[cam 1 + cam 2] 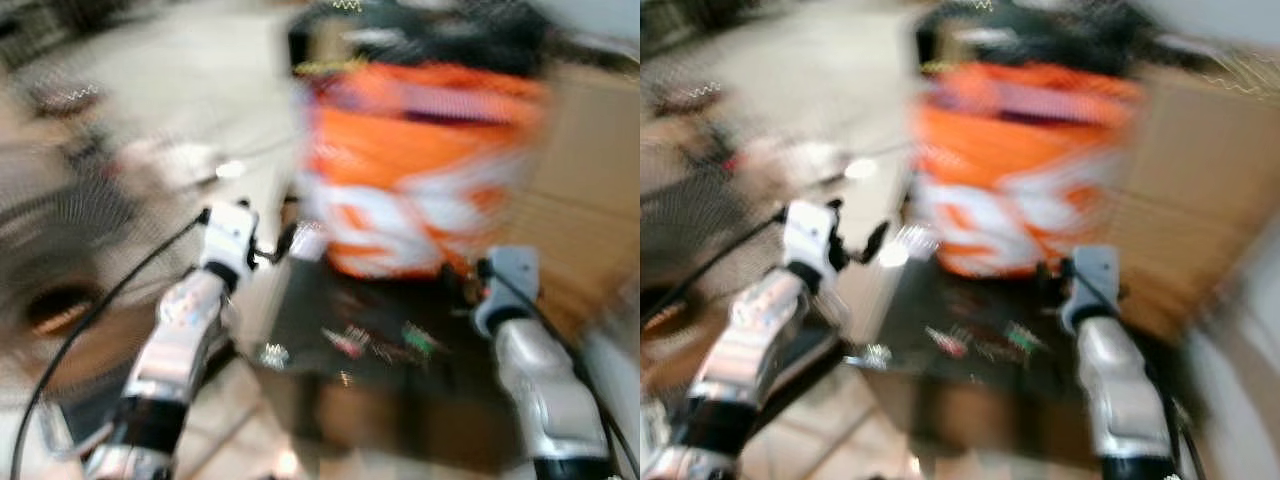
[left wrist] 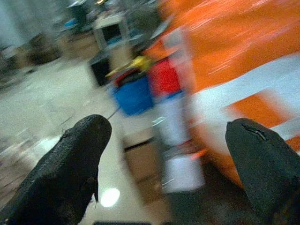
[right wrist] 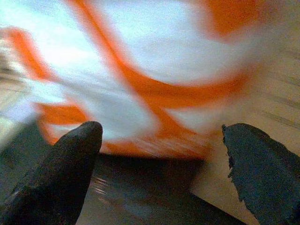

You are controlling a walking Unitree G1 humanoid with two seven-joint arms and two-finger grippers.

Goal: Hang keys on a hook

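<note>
Your left gripper's (image 2: 168, 154) fingers (image 2: 70, 164) are standing wide apart with nothing between them, and your right gripper's (image 3: 159, 159) fingers (image 3: 61, 168) are spread just as wide and equally empty. Both arms are reaching forward over a dark surface (image 1: 330, 300) that is carrying a large orange-and-white bag or box (image 1: 420, 170); the right gripper is hovering close to its lower edge, the left gripper near its left corner. You are looking through heavy blur, so small things are hard to read. A few small coloured and glinting bits (image 1: 380, 340) are lying on the dark surface between the arms; whether any are the keys, you cannot tell. No hook can be made out. Judging from this, nothing is picked up yet: finding the keys, grasping them and hanging them are all left.
</note>
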